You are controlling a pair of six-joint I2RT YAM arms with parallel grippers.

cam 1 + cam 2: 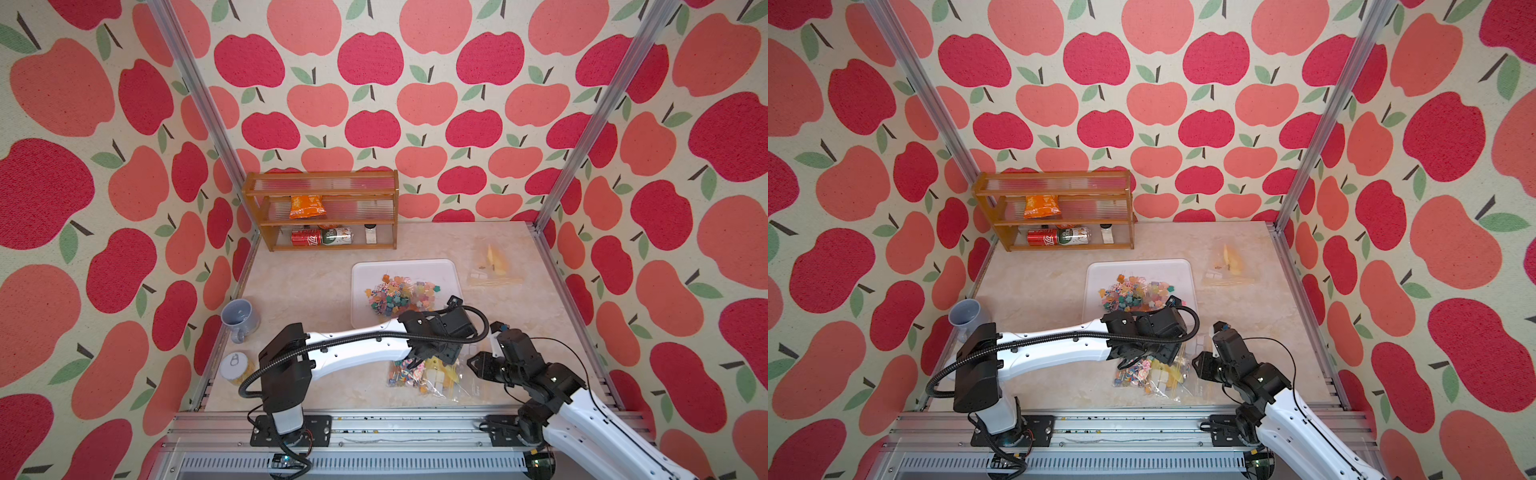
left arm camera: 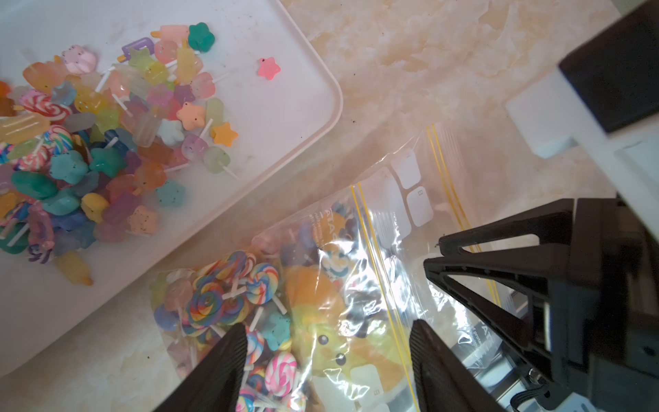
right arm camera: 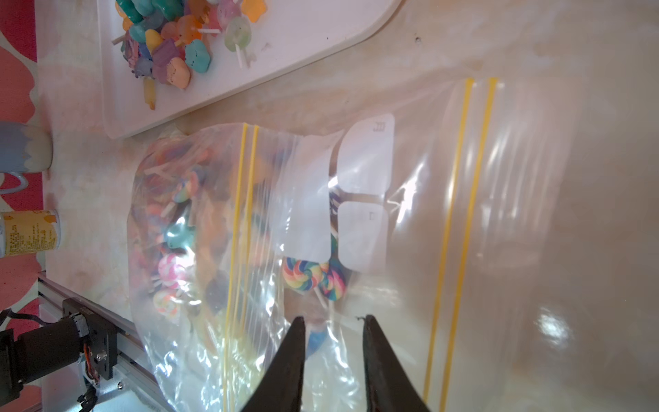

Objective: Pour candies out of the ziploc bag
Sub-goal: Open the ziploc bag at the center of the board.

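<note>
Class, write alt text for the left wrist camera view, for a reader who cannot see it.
A clear ziploc bag of swirled lollipops and other candies lies on the marbled table, framed by the open left gripper. Beside it, a white tray holds a heap of loose candies. The right gripper points in over clear plastic.

candies [image 1: 1133,293] on tray [image 1: 1142,269], ziploc bag [image 1: 1152,380] nearby

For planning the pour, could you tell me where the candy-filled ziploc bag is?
In both top views the ziploc bag lies right of centre near the table's front edge, before the white tray.
</note>
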